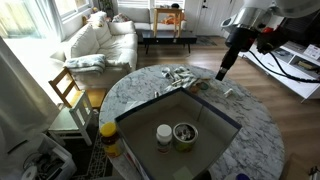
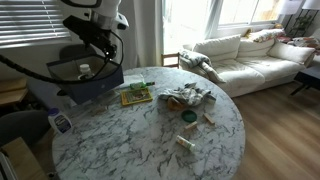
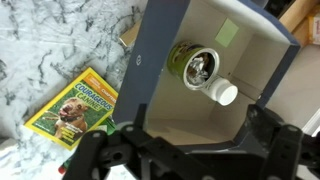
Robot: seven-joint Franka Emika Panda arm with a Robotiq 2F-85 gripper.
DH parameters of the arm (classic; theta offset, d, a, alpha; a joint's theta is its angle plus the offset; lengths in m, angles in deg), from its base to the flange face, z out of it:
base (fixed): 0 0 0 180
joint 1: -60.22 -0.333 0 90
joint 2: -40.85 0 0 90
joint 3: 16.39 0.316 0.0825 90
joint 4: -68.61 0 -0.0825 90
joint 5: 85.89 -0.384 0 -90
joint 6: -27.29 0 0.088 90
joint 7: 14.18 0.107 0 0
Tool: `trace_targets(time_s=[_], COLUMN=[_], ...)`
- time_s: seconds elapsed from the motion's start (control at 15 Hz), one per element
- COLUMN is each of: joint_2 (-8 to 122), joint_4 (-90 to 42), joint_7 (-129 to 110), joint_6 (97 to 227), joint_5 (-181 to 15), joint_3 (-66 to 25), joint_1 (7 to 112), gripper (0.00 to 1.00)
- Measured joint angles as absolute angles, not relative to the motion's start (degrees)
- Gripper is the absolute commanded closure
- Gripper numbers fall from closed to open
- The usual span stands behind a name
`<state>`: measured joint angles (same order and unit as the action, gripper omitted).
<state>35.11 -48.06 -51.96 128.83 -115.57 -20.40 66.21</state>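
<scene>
A: Wrist view first. We see the pincer (image 3: 180, 160) spread wide with nothing between its fingers. It hangs above the box (image 3: 140, 70), over the wall that faces the book (image 3: 75, 103), and touches nothing.

B: Agreed, empty and wide open. Where do we log the box?

A: On the marble counter (image 3: 40, 40). In an exterior view the box (image 2: 85, 80) sits near the counter's rim, right under the arm.

B: Progress?

A: We judge it partway at most. Inside the box stand a tin (image 3: 192, 62) and a white bottle (image 3: 225, 93), near each other and off the walls. Outside the box, the book lies flat just beside the wall. A heap of small things (image 2: 188, 96) sits well apart from the box, toward the far side of the counter. So that's two things in and the rest out, and the pincer carries nothing.

B: Orientation of the box?

A: It sits flat on its base with the open mouth facing straight up. The footprint looks close to square in every view, so we cannot tell a long axis for sure. In the wrist view the wall beside the book runs almost top to bottom, leaning a little, and crosses the line between the pincer's fingers.

B: And the things inside the box?

A: Both are upright as far as we can see, the tin with its open end up and the bottle cap up.
</scene>
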Motion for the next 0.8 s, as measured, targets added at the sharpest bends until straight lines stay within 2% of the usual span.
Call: trace_targets(time_s=[0.8], joint_2=[28.79], joint_4=[-50.37], joint_7=[-79.46], joint_6=[127.33], joint_5=[-115.49], joint_3=[-22.11], joint_1=[65.13], gripper=[0.00])
